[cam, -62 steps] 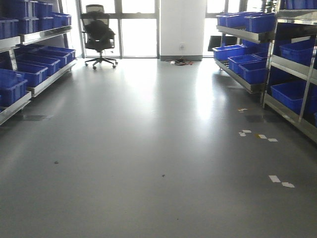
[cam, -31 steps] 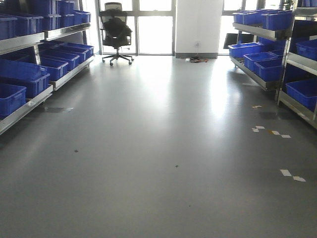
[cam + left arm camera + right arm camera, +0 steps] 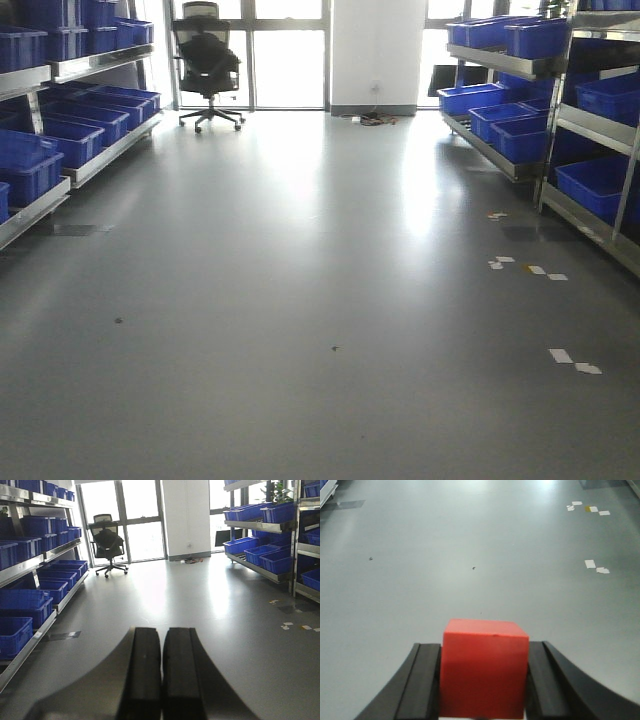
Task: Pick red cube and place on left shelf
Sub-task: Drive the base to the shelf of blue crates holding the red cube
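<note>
Jaws of the right gripper point(image 3: 484, 672) are pinching the red cube point(image 3: 485, 666): one black finger presses on each side face. The cube sits upright between them, with its top and front faces showing. Below it lies plain grey floor point(image 3: 470, 540), with a few small dark specks and pale tape marks point(image 3: 596, 567). The cube is in the gripper's grasp, not on any shelf.

The left gripper point(image 3: 161, 645) holds nothing. Its two black fingers point(image 3: 145, 670) are pressed together, with only a thin seam between them, and they point down the room towards a black office chair point(image 3: 107, 540).

In the front view, that office chair point(image 3: 206, 60) stands at the far end of the room, before bright windows. The left shelf point(image 3: 110, 152) starts just left of the chair and runs back towards the camera along the wall. It is a steel rack with tiers, and blue bins point(image 3: 75, 135) stand in rows on it. A white pillar point(image 3: 378, 50) rises to the right of the chair. Well to the right of the chair, past the pillar, a second steel rack point(image 3: 492, 155) carries more blue bins. Open grey floor point(image 3: 300, 300) spreads from the chair towards the camera between the two racks, shining where the window light falls on it. Bits of pale tape point(image 3: 572, 362) lie on it on the side of the second rack.
</note>
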`<state>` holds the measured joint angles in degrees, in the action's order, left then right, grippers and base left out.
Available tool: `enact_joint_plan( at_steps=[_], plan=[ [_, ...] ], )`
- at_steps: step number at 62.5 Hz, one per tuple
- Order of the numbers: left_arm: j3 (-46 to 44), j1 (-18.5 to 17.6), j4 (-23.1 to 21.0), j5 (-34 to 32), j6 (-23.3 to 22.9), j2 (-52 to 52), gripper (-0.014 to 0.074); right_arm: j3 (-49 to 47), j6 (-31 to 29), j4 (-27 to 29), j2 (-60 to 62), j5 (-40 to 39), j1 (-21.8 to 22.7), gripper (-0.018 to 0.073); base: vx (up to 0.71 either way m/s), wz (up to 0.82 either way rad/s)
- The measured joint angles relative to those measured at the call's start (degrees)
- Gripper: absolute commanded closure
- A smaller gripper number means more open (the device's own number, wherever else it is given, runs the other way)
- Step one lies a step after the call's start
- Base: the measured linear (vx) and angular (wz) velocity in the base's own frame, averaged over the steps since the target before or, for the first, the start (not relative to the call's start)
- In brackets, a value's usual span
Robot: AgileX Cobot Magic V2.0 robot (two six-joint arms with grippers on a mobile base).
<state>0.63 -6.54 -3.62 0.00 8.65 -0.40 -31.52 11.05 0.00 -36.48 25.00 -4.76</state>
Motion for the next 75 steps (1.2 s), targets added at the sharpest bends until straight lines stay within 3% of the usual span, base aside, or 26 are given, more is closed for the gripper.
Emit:
enact_joint_plan(
  at_steps=[75],
  plan=[
    [0.00, 0.00, 0.00, 0.00, 0.00, 0.00, 0.0491, 0.00, 0.00, 0.00, 0.14, 0.00, 0.00, 0.0492, 0.48, -0.04]
  ],
)
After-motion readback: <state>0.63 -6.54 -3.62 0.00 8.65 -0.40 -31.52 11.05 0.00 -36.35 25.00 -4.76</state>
